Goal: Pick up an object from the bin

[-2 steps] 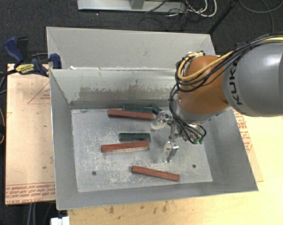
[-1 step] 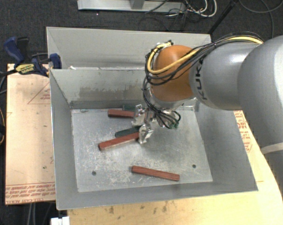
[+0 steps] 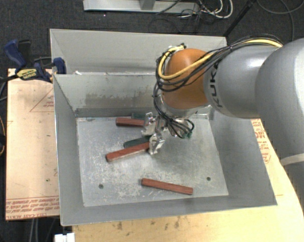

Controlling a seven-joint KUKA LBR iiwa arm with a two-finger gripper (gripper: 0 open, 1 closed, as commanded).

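Note:
My gripper hangs low over the middle of the bin, open, its two metal fingertips standing apart. The near fingertip is at the right end of a dark green flat piece. That piece lies against a red-brown bar which slants down to the left. A second red-brown bar lies just left of the far fingertip, near the back wall. I see nothing gripped between the fingers.
A third red-brown bar lies near the bin's front edge, well apart from the gripper. The arm with its orange cover and cables comes in from the right, hiding the bin's back right part.

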